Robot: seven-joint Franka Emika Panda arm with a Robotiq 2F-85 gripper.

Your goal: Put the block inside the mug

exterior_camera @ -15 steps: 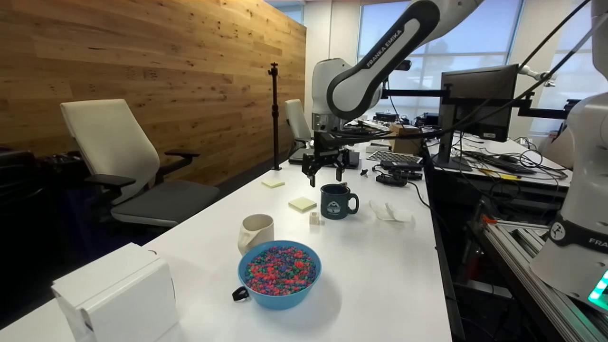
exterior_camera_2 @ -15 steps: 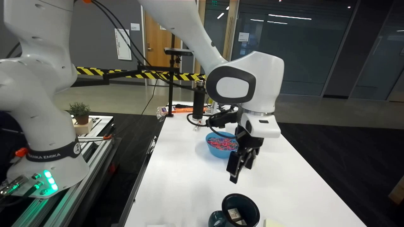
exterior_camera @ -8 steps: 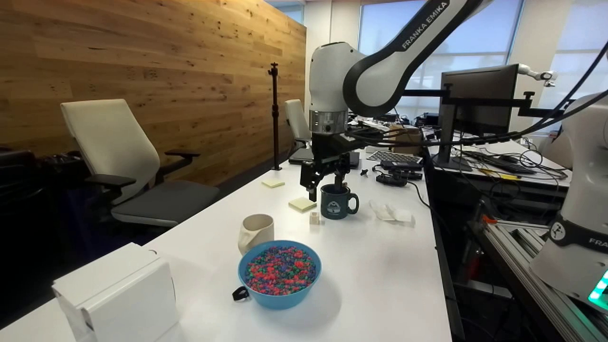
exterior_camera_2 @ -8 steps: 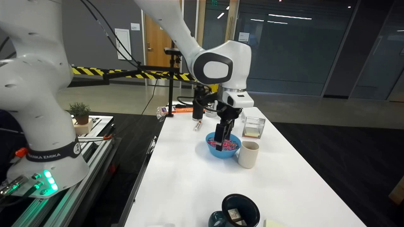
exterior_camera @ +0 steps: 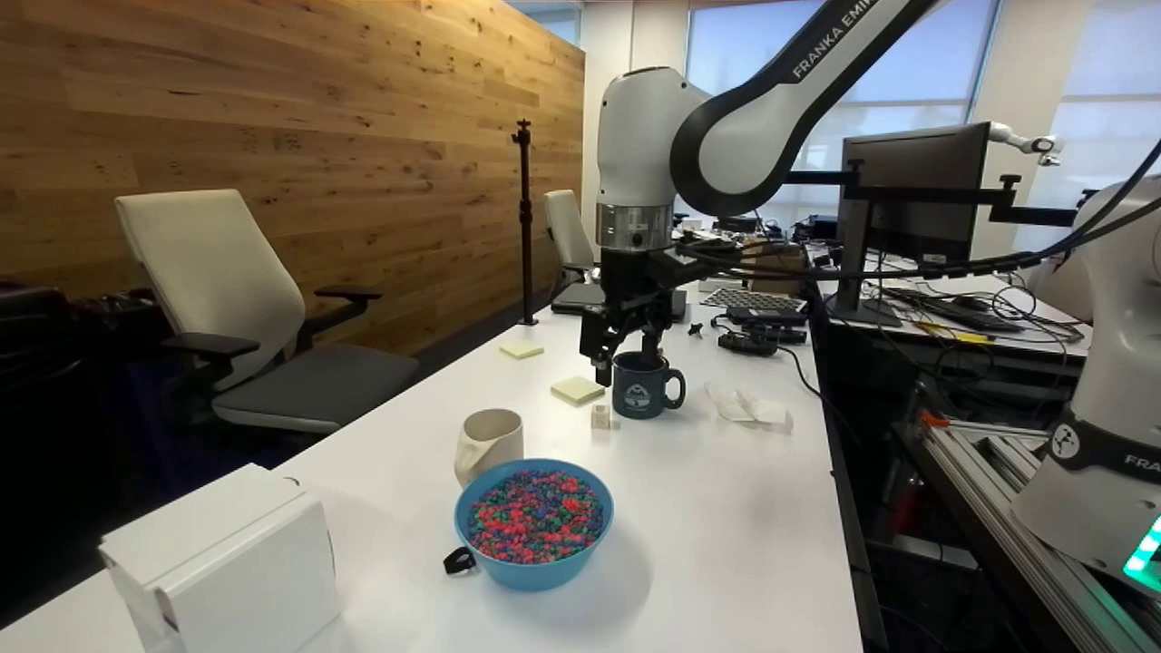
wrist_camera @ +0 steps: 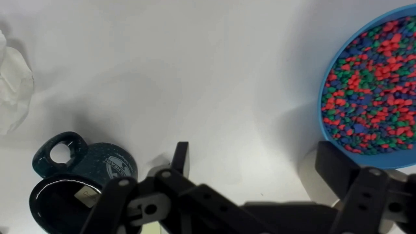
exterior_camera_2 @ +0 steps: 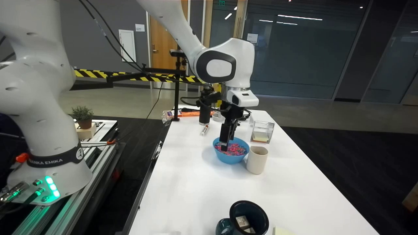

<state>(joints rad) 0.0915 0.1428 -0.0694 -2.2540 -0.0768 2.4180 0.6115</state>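
The Robotiq gripper [wrist_camera: 253, 154] hangs above the table [exterior_camera: 726, 508], fingers [wrist_camera: 334, 169] spread wide, nothing between them. Peek into the dark teal mug [exterior_camera: 638, 399]: a pale block [exterior_camera_2: 242, 222] lies inside, with what looks like a second block [exterior_camera_2: 249, 230] alongside. And here's one outside, a loose block [exterior_camera: 600, 416] down on the table just beside the mug! Which one counts, I can't tell.

If it's that loose one, here's the danger: coming down this wide, a finger could clip the mug's rim or land on the block instead of astride it. The other finger might nudge the cream cup [exterior_camera: 490, 444], just beside the blue bowl [exterior_camera: 537, 577]. And a high release over the blocks inside could bounce one out.

Room to work? Best over the broad white stretch from mug to bowl, on the side of the robot's base [exterior_camera: 1079, 490]; the table edge is well apart from the loose block. Tighter by the sticky-note pad [exterior_camera: 577, 391], near that block, and round the mug handle [wrist_camera: 77, 150], which juts toward crumpled paper [exterior_camera: 753, 410].
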